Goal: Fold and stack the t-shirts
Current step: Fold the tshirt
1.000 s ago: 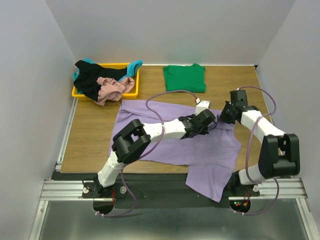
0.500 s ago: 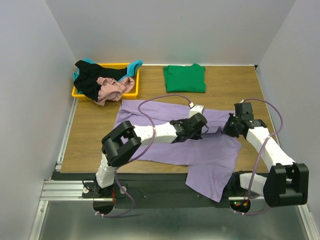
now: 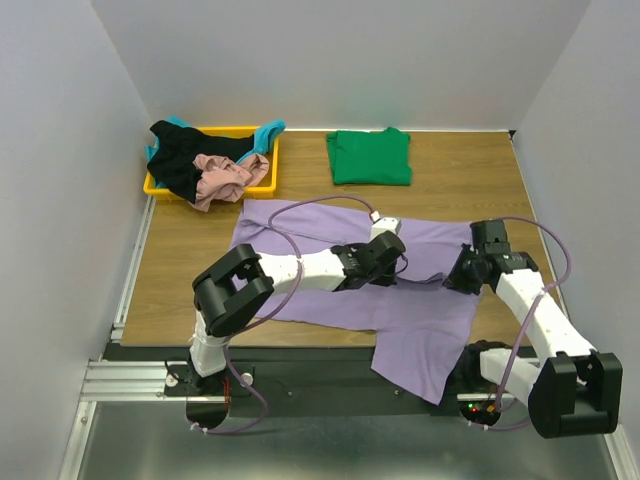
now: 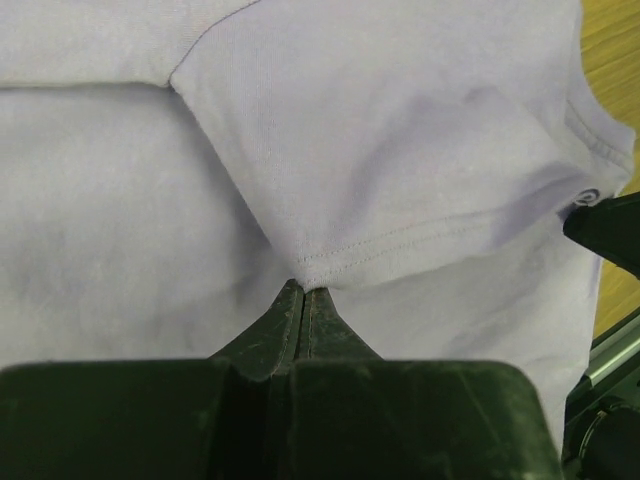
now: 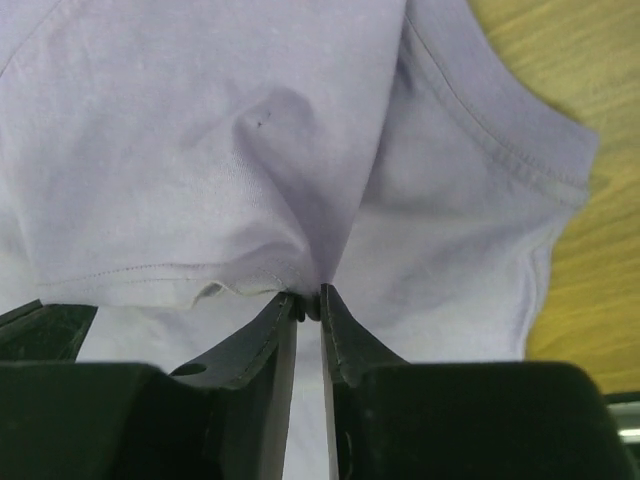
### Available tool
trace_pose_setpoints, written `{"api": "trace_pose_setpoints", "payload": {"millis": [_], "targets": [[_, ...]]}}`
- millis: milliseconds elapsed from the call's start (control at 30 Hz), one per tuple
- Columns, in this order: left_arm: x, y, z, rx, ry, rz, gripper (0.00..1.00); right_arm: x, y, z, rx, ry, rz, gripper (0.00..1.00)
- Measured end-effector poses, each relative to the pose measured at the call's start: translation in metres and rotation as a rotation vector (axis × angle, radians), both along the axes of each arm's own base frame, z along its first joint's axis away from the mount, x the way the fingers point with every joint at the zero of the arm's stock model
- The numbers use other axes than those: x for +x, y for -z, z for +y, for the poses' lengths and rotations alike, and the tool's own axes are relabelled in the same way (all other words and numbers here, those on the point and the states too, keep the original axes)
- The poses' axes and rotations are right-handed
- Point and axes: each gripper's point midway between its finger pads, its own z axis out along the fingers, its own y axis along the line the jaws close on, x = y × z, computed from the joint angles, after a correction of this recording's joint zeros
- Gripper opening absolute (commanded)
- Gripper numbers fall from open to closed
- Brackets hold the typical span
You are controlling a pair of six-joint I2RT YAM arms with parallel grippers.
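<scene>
The purple t-shirt (image 3: 420, 330) lies spread on the table, its far part folded over toward the near side. My left gripper (image 3: 398, 264) is shut on the folded hem (image 4: 330, 255), its jaws pressed together at the tips (image 4: 303, 288). My right gripper (image 3: 458, 280) holds the same fold near the right sleeve; its jaws stand a narrow slit apart, with the cloth edge still caught between the tips (image 5: 308, 298). A folded green t-shirt (image 3: 369, 157) lies at the far middle. The black (image 3: 180, 160), pink (image 3: 225, 175) and teal (image 3: 268, 130) t-shirts are heaped in the tray.
The yellow tray (image 3: 240, 130) stands at the far left corner. Bare wood (image 3: 180, 260) shows left of the purple shirt and at the far right (image 3: 470, 170). The shirt's near corner (image 3: 420, 385) hangs over the table's front edge by the right arm's base.
Both grippers have drawn the folded edge of the purple shirt toward the near side. The right arm has swung nearer, and its jaws have parted slightly.
</scene>
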Motion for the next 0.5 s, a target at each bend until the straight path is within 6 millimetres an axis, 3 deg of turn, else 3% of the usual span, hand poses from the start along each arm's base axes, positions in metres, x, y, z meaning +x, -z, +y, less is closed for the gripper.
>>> {"api": "trace_pose_setpoints", "payload": {"millis": [67,100,133,167,233,267,300,367,433,500], "targets": [[-0.002,0.0,0.004,0.004,-0.002,0.006,0.0,-0.005,-0.002,0.0,0.004,0.011,0.006,0.28],[-0.003,-0.001,0.004,0.004,-0.001,0.007,0.05,-0.006,-0.004,0.0,0.006,0.012,0.001,0.31],[-0.004,-0.002,0.004,0.001,0.0,0.011,0.21,-0.009,-0.007,0.002,0.017,0.009,-0.003,0.44],[-0.005,-0.003,0.004,-0.003,0.003,0.014,0.3,-0.009,-0.008,0.003,0.022,0.007,-0.007,0.49],[-0.007,-0.005,0.006,-0.007,0.006,0.019,0.59,-0.014,-0.011,0.004,0.032,0.007,-0.01,0.62],[-0.009,-0.006,0.008,-0.009,0.002,0.025,0.63,-0.015,-0.012,0.004,0.032,0.005,-0.01,0.65],[-0.01,-0.007,0.011,-0.006,0.004,0.026,0.71,-0.018,-0.014,0.004,0.034,0.008,-0.007,0.74],[-0.013,-0.009,0.016,-0.003,0.006,0.027,0.79,-0.021,-0.02,0.003,0.024,0.006,-0.008,0.84],[-0.016,-0.016,0.023,-0.005,0.008,0.025,0.81,-0.019,-0.032,0.001,0.015,0.006,-0.036,1.0],[-0.02,-0.025,0.027,-0.018,0.017,0.019,0.84,-0.014,-0.045,0.0,0.007,0.005,-0.078,1.0]]}}
